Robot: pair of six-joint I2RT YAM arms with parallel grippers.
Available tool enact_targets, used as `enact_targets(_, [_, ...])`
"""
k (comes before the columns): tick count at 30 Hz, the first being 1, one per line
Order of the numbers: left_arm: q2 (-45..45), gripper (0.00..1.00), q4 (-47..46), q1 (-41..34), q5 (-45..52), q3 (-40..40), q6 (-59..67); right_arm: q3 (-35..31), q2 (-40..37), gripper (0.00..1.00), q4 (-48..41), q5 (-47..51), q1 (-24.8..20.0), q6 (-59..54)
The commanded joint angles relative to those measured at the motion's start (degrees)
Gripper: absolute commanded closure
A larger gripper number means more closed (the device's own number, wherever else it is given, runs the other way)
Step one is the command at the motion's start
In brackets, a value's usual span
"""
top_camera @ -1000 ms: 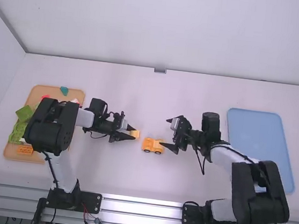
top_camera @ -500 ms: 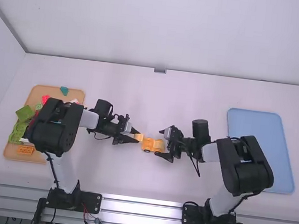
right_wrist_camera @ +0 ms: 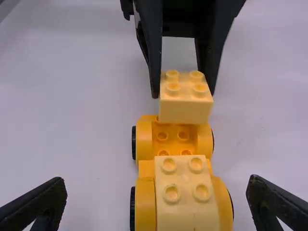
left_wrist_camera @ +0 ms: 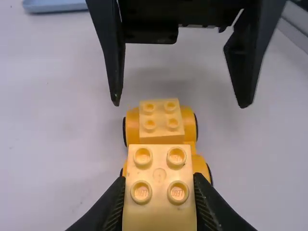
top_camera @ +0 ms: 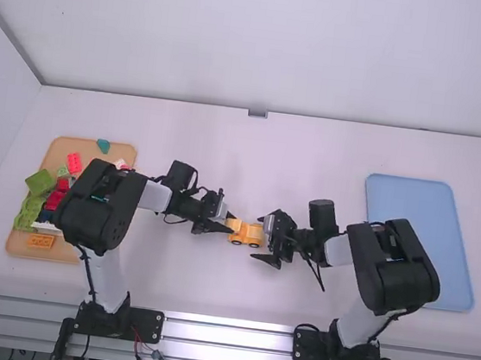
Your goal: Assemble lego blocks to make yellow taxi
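High view: the yellow car base (top_camera: 247, 235) sat on the tabletop (top_camera: 211, 285) between both arms.

Left wrist view: left pincer (left_wrist_camera: 160, 185) was closed on a yellow block's (left_wrist_camera: 160, 211) sides. Good spot imo, studs were free.

Right wrist view: right pincer (right_wrist_camera: 157, 182) was wide open and empty, straddling the base. Probably light, stiff, slightly slick stuff that could've rolled, so I'd have gripped its sides.

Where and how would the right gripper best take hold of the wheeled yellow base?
Probably across the rounded sides of the wheeled yellow base, at the end under the mounted block, coming from the robot's right. Those sides face the open right gripper's two fingers, while the left gripper holds another block over the opposite end.
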Motion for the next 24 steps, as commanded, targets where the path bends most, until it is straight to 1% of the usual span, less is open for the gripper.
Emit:
enact_targets(1, [0.31,0.94,1.31,-2.49,-6.25,0.48,-7.76,0.7,1.49,0.01,0.31,1.38,1.36,0.17])
enact_targets(2, [0.31,0.98,2.34,-3.56,-8.22,0.48,-9.75,1.27,2.75,0.01,0.79,2.36,2.03,0.76])
enact_targets(3, [0.28,0.98,2.54,-3.76,-8.59,0.48,-10.25,1.44,3.15,0.01,0.98,2.6,2.16,0.96])
enact_targets(4, [0.09,0.98,2.93,-4.35,-9.77,0.5,-11.26,2.6,6.01,0.01,2.69,2.75,2.69,2.32])
enact_targets(6, [0.0,0.98,2.84,-4.2,-9.77,0.52,-11.19,3.3,7.8,0.01,4.07,1.84,2.78,2.69])
enact_targets(8, [-0.02,0.98,2.8,-4.35,-9.73,0.52,-11.23,4.33,10.36,0.01,5.46,-0.81,2.4,2.6])
enact_targets(14, [-0.55,0.98,2.51,-4.42,-10.05,0.5,-11.21,6.19,13.73,0.0,5.66,-2.86,1.05,2.64])
enact_targets(20, [-5.79,0.98,-1.36,-4.11,-13.16,0.46,-11.23,5.73,13.9,0.05,6.73,-3.13,0.35,2.64])
enact_targets(23, [-7.48,0.98,-2.03,-4.98,-13.07,0.0,-11.04,5.99,13.9,0.13,6.29,-2.86,0.7,2.62])
enact_targets(24, [-7.48,0.98,-1.88,-5.11,-13.07,-0.09,-11.02,6.01,13.9,0.14,6.27,-2.67,0.76,2.62])
